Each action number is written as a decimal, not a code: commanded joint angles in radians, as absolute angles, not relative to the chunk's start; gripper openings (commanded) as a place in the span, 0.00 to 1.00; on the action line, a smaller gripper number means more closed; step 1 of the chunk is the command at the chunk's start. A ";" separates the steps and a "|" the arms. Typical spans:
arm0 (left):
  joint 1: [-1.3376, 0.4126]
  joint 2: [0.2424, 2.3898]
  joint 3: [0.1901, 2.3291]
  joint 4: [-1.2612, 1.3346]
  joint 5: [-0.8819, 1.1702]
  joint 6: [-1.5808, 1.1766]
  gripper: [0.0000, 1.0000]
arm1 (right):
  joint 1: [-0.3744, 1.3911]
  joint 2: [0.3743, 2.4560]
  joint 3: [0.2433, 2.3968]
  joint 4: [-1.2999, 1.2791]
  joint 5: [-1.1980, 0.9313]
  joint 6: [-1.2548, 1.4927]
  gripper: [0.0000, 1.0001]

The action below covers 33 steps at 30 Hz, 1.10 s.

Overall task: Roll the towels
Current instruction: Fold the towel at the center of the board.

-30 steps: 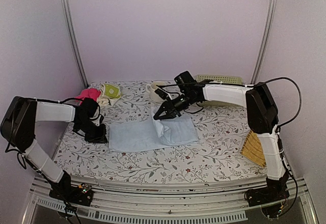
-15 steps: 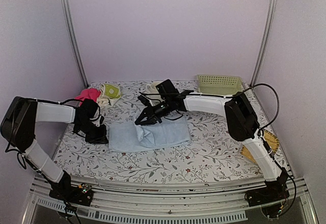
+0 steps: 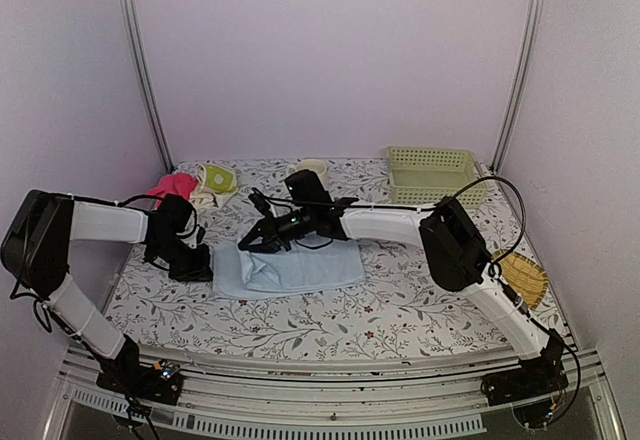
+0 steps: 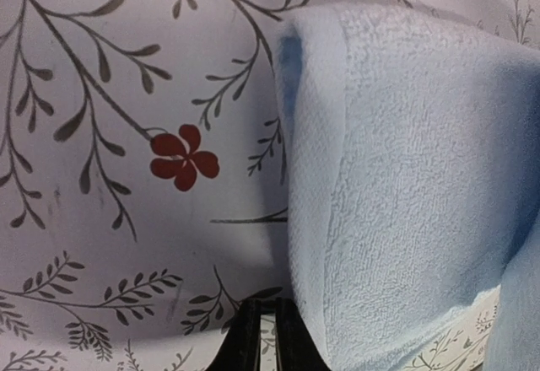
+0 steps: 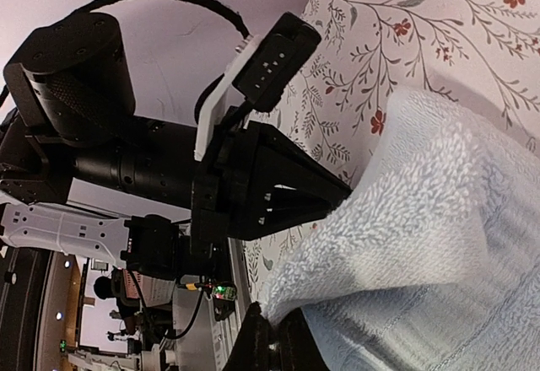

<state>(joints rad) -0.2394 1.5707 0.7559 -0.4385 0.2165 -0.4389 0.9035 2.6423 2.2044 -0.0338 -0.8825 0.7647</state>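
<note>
The pale blue towel point(image 3: 300, 269) lies mid-table with its right end folded over leftward onto itself. My right gripper point(image 3: 246, 246) is shut on that carried end, which hangs just above the towel's left part; in the right wrist view the terry edge point(image 5: 405, 219) is pinched between my fingertips point(image 5: 274, 341). My left gripper point(image 3: 203, 267) rests on the cloth-covered table at the towel's left edge. Its jaws point(image 4: 263, 337) are shut, the towel point(image 4: 405, 177) touching their right side and nothing seen between them. The yellow-green and cream towel point(image 3: 216, 180) sits at the back left.
A pink cloth point(image 3: 174, 184) lies beside the patterned towel. A pale green perforated basket point(image 3: 432, 170) stands at the back right. A yellow woven tray point(image 3: 526, 279) lies at the right edge. A cream object point(image 3: 312, 167) shows behind my right arm.
My right gripper has carried the towel's end leftward across the table, folding the towel over itself. The left arm has stayed at the towel's left edge.
</note>
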 commanded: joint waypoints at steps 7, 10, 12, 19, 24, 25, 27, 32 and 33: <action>-0.251 1.569 0.730 -0.425 0.228 -0.439 0.10 | 0.940 2.708 2.273 0.049 -0.804 0.762 0.01; -0.252 1.565 0.729 -0.425 0.225 -0.439 0.10 | 0.941 2.719 2.265 0.048 -0.802 0.754 0.01; -0.251 1.568 0.729 -0.425 0.224 -0.439 0.10 | 0.942 2.727 2.262 0.048 -0.801 0.749 0.01; -0.250 1.567 0.732 -0.428 0.221 -0.439 0.10 | 0.948 2.748 2.265 0.083 -0.801 0.728 0.11; -0.251 1.519 0.747 -0.457 0.195 -0.450 0.10 | 0.931 2.689 2.263 0.108 -0.900 0.670 0.41; -0.251 1.506 0.756 -0.468 0.188 -0.452 0.10 | 0.922 2.668 2.249 0.105 -0.910 0.660 0.43; -0.251 1.476 0.785 -0.497 0.157 -0.459 0.10 | 0.902 2.620 2.211 0.100 -0.924 0.636 0.44; -0.254 1.384 0.885 -0.542 0.103 -0.487 0.12 | 0.831 2.481 2.088 0.038 -0.970 0.510 0.44; -0.255 1.372 0.898 -0.533 0.122 -0.490 0.13 | 0.816 2.448 2.057 0.013 -0.968 0.473 0.44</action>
<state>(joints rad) -0.2409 1.4418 0.8177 -0.5190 0.1413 -0.4652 0.8921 2.6247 2.1399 0.0582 -0.9169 0.6209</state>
